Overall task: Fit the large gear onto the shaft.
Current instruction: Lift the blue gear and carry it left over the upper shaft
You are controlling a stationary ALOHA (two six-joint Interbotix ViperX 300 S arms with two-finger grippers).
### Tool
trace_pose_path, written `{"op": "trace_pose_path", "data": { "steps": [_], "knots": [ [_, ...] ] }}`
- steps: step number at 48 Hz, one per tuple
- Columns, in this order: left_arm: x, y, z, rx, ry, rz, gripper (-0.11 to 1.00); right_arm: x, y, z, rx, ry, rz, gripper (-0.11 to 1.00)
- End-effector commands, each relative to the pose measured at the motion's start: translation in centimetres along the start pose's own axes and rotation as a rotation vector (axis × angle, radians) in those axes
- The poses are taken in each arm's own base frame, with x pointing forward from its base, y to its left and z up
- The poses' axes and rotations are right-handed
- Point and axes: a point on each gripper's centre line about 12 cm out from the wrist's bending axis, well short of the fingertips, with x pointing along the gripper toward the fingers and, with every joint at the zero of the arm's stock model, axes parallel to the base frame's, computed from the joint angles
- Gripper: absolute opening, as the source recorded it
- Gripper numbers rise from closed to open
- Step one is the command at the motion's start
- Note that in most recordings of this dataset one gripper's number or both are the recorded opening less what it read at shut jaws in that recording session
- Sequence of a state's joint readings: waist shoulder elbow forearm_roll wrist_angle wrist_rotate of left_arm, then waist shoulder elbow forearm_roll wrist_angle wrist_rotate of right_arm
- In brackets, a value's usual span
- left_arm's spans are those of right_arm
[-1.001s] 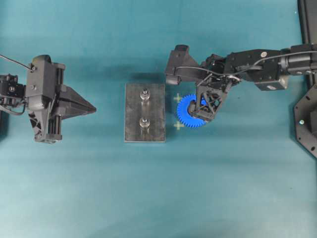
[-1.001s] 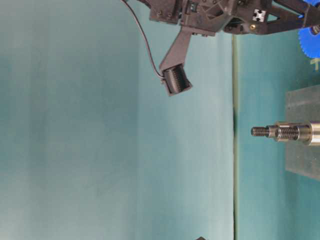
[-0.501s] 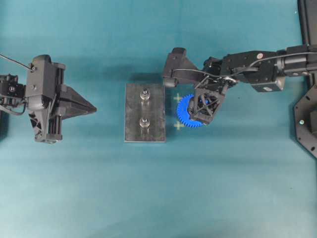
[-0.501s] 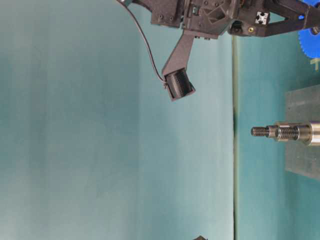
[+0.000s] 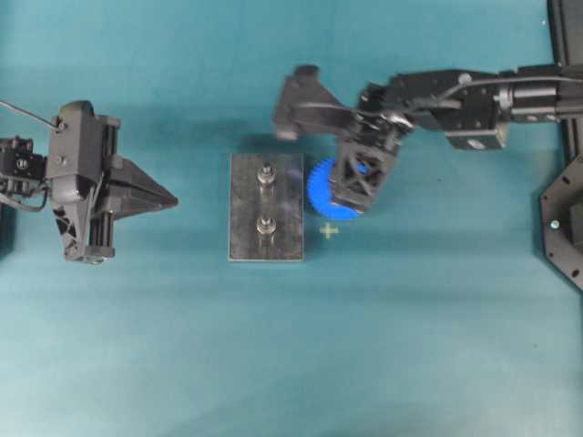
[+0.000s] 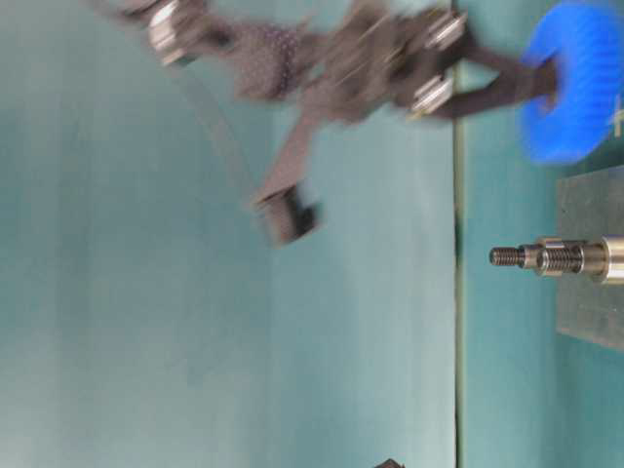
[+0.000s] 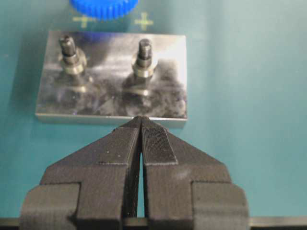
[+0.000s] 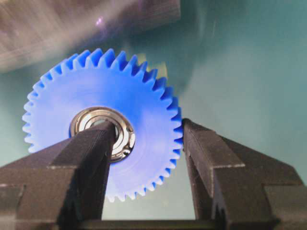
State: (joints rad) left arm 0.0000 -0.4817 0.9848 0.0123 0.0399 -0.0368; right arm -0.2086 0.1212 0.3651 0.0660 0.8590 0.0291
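A: The surface is a plain teal mat (image 5: 182, 364), lit evenly, with a small pale cross mark (image 5: 329, 231) printed on it beside the plate's right edge.

B: And the bright blue toothed plastic gear with the steel bearing at its centre (image 5: 325, 189)?

A: It is off the mat, carried in the right gripper (image 8: 148, 139). One finger (image 8: 93, 158) sits in the bearing bore, the other against the toothed rim, so the claw is clenched on the gear across one side. From above, the gear hangs just beside the right edge of the grey rectangular metal base plate (image 5: 244, 209), nearer its far right corner.

B: How should the fitting go?

A: My judgement: bring the bore over one short silver steel peg with a collar (image 5: 267, 173), level the gear so the bore runs true to the peg, then lower slowly. The finger in the bore will likely foul the peg's threaded tip, so the grip may need easing as the hub catches.

B: The other arm?

A: The left gripper (image 7: 140, 125) is pinched closed on nothing, pointing at the plate's left edge from well apart.

B: What has changed from a second ago?

A: Then the gear lay flat on the mat between two cross marks, with the right claw spread wide over it. Now it is gripped, raised and shifted toward the plate, hiding the farther mark. The table-level view is blurred with that motion. The left arm has kept still.
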Motion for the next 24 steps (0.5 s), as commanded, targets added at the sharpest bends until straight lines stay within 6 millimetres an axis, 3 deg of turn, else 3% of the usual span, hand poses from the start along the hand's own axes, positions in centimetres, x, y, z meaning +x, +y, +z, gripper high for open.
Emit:
{"op": "trace_pose_path", "data": {
  "steps": [1, 9, 24],
  "knots": [
    [-0.1, -0.1, 0.5, 0.002, -0.021, -0.002, 0.00, -2.6, 0.1, 2.3, -0.004, -0.077, 0.005, 0.48],
    [-0.1, -0.1, 0.4, 0.003, -0.018, -0.003, 0.00, -3.7, 0.3, 4.6, -0.011, -0.100, 0.009, 0.48],
    [-0.1, -0.1, 0.2, 0.000, -0.014, -0.003, 0.00, -3.7, 0.5, 7.3, -0.019, -0.073, 0.010, 0.48]
  ]
}}
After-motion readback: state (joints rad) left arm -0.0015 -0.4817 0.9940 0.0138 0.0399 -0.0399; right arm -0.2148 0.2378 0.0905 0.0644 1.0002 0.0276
